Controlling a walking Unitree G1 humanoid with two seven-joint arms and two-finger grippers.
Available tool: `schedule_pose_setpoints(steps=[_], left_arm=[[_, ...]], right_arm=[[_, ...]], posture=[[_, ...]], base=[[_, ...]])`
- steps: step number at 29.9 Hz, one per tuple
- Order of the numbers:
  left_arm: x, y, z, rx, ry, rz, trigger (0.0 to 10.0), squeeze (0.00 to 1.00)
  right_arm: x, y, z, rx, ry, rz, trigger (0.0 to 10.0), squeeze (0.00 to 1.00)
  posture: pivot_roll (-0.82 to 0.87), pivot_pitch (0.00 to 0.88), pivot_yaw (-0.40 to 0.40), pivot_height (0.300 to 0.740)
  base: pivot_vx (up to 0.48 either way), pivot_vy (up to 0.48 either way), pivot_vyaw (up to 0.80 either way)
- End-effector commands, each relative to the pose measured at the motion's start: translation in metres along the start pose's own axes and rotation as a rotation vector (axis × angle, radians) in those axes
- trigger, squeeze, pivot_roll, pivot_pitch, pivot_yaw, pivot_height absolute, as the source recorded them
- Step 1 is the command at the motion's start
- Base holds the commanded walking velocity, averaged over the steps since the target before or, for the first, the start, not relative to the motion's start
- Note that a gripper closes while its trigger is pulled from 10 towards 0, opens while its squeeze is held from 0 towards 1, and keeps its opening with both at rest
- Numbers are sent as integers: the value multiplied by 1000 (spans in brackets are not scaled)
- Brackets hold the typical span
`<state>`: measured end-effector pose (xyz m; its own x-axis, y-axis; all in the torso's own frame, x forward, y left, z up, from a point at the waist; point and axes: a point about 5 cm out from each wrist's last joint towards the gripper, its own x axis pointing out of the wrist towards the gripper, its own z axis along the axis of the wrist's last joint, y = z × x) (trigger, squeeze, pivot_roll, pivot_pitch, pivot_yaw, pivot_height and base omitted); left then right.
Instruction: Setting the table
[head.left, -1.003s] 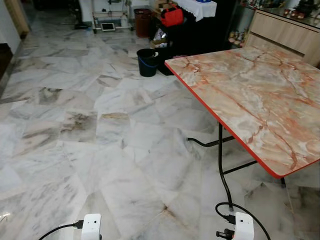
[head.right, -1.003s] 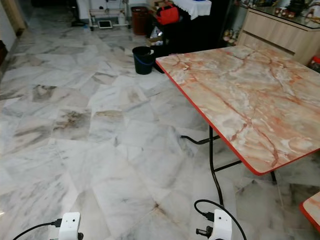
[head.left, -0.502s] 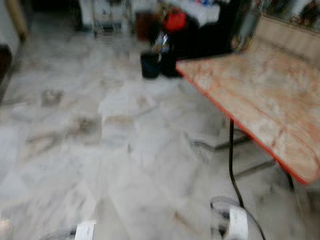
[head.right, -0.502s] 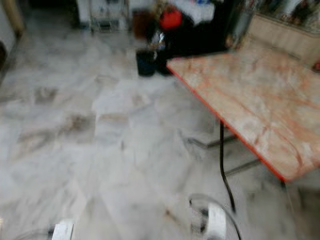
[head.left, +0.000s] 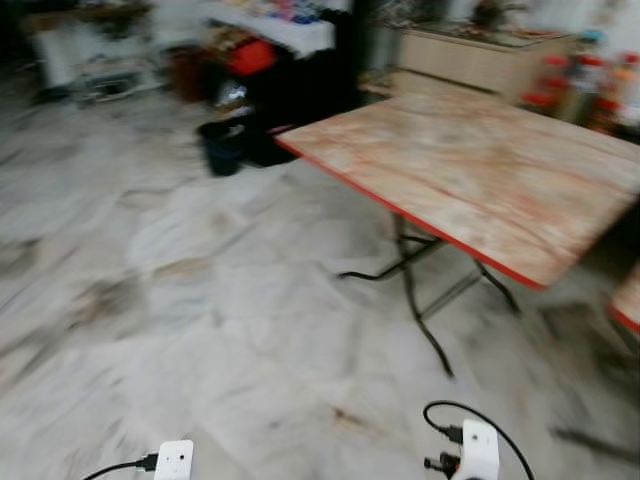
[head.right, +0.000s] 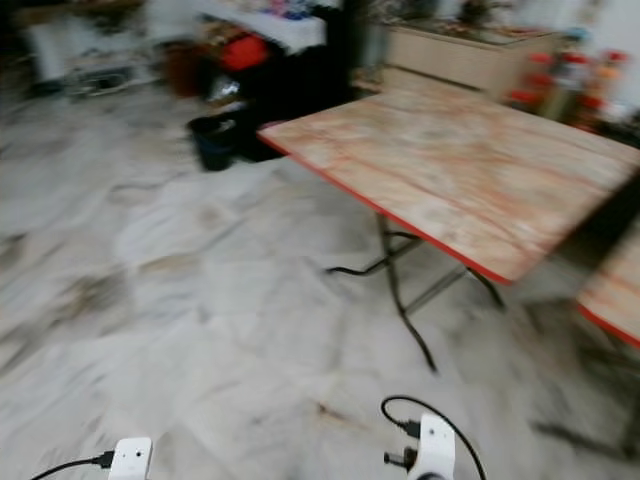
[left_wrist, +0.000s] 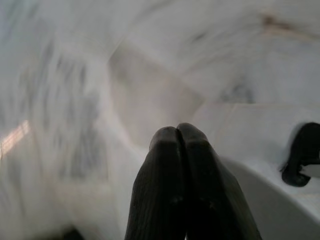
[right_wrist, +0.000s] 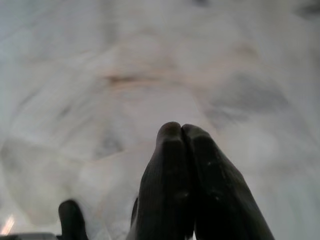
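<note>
**A:** Where is the table seen from the head camera?

**B:** A folding table (head.left: 470, 170) with an orange-veined marble-pattern top and a red edge is seen at about one o'clock, standing on thin black crossed legs (head.left: 415, 290). Nothing can be made out on its top — the frame is blurred.

**A:** And around it?

**B:** A pale marble floor (head.left: 180, 300) is spread from nine o'clock through to six. A dark bucket (head.left: 222, 147) is placed on it at about eleven o'clock, just beside the table's far corner. Behind that, something red (head.left: 250, 57) is seen against dark furniture, and a light wooden cabinet (head.left: 470, 60) is set at about one o'clock beyond the table. The red edge of a second surface (head.left: 626, 300) is caught at three o'clock.

**A:** How are the pincers held?

**B:** The left gripper (left_wrist: 177, 131) is held with its two black fingers pressed together, nothing between them, pointed at the floor. The right gripper (right_wrist: 176, 127) is likewise closed tight and empty — only marble tile is seen beyond it. White wrist housings with black cables are seen at seven (head.left: 172, 462) and five o'clock (head.left: 478, 452).
</note>
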<state>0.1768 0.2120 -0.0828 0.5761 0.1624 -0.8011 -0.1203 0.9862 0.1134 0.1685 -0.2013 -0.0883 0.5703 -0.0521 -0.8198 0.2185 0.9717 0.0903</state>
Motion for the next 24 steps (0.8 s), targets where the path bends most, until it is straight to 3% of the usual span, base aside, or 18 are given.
schedule_pose_setpoints(steps=[1,24], left_arm=[[1,-7,3,19,-7,-18,10000,0],[1,-9,6,3,-6,-7,10000,0]], right_arm=[[1,-3,8,-7,-20,-11,10000,0],[1,-6,12,-4,-37,-11,10000,0]], posture=[[17,3,-9,740],[1,0,-13,740]], base=[[0,0,-756],[0,0,0]])
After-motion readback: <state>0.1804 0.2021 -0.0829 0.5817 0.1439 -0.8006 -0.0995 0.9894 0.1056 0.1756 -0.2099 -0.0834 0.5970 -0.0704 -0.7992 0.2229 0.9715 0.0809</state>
